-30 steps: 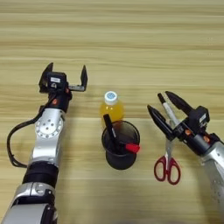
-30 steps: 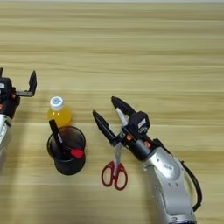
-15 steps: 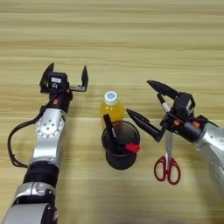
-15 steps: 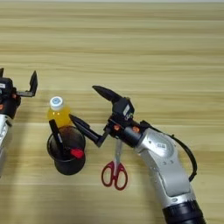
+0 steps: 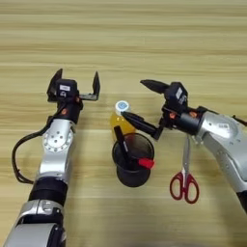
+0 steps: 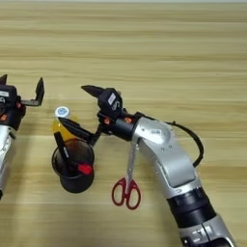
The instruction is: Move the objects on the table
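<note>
A small bottle of orange drink with a white cap stands upright at the table's middle. Directly in front of it is a black round pen cup holding a dark pen and another with a red end. My right gripper is open wide, reaching in from the right. Its lower finger hovers close to the bottle's cap, and its upper finger points left above the cap. My left gripper stands open to the left of the bottle, holding nothing.
Red-handled scissors lie closed to the right of the cup, partly under my right forearm, blades pointing away from me. A black cable loops beside my left arm. The light-wood table stretches away behind everything.
My right gripper has swung left from above the scissors to the bottle and spread its fingers wider. The left arm, the bottle and the cup have stayed where they were.
</note>
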Controlling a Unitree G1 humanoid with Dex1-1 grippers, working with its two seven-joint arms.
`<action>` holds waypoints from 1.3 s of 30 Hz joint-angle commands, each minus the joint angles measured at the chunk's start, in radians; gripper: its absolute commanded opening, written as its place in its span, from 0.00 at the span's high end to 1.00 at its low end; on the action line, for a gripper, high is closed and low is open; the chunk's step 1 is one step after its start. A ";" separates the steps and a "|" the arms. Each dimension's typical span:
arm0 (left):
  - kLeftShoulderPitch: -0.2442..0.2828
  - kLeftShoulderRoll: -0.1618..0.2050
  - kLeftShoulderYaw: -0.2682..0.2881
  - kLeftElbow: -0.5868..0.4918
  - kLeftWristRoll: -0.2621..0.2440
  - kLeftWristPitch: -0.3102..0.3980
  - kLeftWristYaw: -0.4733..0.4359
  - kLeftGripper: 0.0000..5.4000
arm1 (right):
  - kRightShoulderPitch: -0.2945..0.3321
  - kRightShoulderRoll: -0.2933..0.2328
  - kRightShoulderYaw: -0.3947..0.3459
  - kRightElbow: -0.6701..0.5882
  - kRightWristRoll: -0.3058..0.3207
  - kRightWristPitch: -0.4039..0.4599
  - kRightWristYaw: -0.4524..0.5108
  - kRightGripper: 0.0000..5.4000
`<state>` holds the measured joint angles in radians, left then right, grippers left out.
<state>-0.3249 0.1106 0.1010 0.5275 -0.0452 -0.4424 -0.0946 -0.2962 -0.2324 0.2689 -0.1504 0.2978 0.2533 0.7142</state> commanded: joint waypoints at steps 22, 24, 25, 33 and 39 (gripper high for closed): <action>-0.009 -0.003 -0.008 0.003 0.006 -0.003 0.006 0.00 | -0.065 0.021 0.080 0.116 -0.114 0.009 0.013 0.35; -0.009 -0.003 -0.008 0.003 0.006 -0.003 0.007 0.00 | -0.062 0.030 0.089 0.117 -0.117 0.003 0.014 0.39; -0.008 -0.003 -0.008 0.003 0.006 -0.004 0.007 0.00 | -0.061 0.033 0.092 0.118 -0.120 0.001 0.014 0.41; -0.009 -0.003 -0.008 0.003 0.006 -0.003 0.007 0.00 | -0.064 0.067 0.112 0.128 -0.122 -0.010 0.017 0.57; -0.009 -0.003 -0.008 0.001 0.006 -0.002 0.008 0.00 | -0.067 0.078 0.116 0.134 -0.125 -0.012 0.017 0.67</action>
<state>-0.3255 0.1089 0.0954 0.5292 -0.0451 -0.4436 -0.0911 -0.3512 -0.1576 0.3795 -0.0253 0.1840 0.2479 0.7277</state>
